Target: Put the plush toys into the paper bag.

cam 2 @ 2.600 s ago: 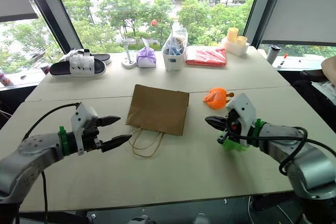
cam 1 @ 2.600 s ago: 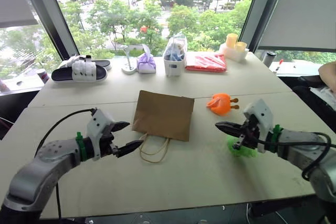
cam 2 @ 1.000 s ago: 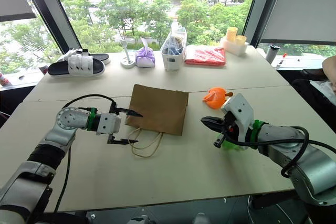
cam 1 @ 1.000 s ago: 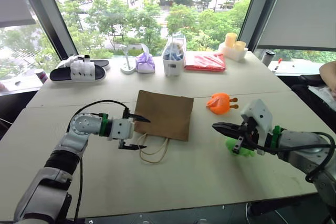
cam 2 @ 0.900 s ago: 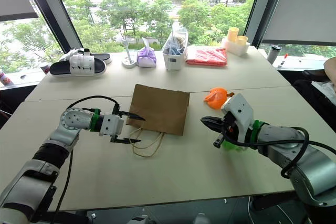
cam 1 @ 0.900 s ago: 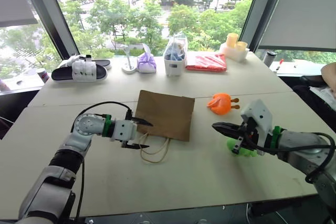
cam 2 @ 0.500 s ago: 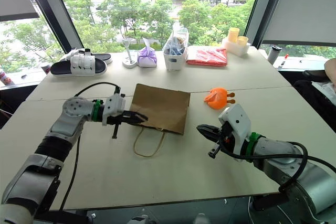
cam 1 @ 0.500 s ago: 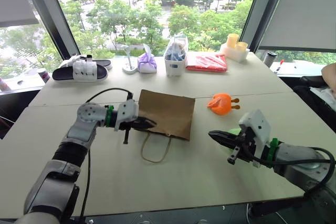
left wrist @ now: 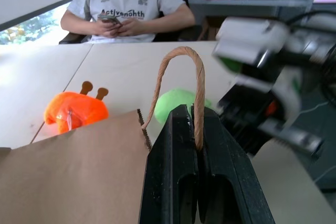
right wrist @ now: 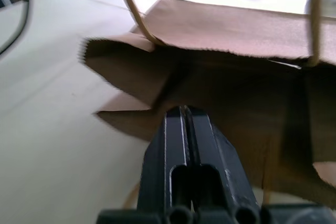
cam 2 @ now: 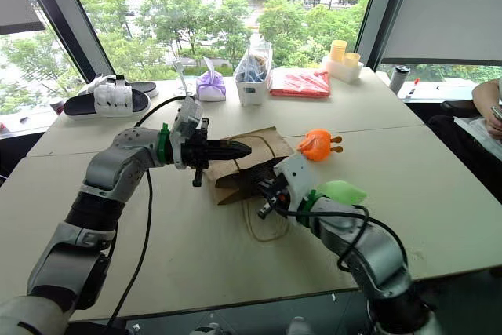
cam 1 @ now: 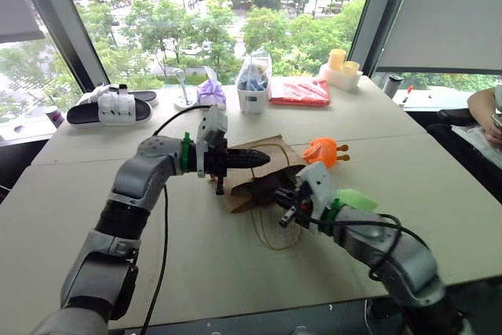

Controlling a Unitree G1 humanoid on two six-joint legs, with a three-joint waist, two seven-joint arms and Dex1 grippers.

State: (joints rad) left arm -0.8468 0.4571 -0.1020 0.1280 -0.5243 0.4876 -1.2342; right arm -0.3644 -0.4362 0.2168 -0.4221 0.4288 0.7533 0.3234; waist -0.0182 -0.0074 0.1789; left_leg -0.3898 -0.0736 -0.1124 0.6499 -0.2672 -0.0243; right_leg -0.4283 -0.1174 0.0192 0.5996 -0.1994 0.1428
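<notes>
The brown paper bag (cam 1: 245, 180) lies on the table with its mouth lifted and gaping. My left gripper (cam 1: 263, 158) is shut on one tan loop handle (left wrist: 198, 103), holding the top edge up. Beside it, my right gripper (cam 1: 284, 202) is shut and empty, its tip at the bag's dark opening (right wrist: 226, 85). The orange plush toy (cam 1: 321, 149) sits just behind the bag on the right. On the table by my right forearm rests the green plush toy (cam 1: 354, 198), apart from the fingers. The other handle (cam 1: 271, 233) trails on the table.
Along the window edge stand a black and white slipper (cam 1: 110, 106), a purple pouch (cam 1: 210, 93), a clear bag of blue items (cam 1: 252, 82), a red packet (cam 1: 302, 92) and yellow cups (cam 1: 339, 68). A person (left wrist: 134, 3) sits at the right end of the table.
My left gripper has shut on the handle and risen to the right, lifting the bag's mouth. The right gripper has left the green toy and swung left to the bag's opening.
</notes>
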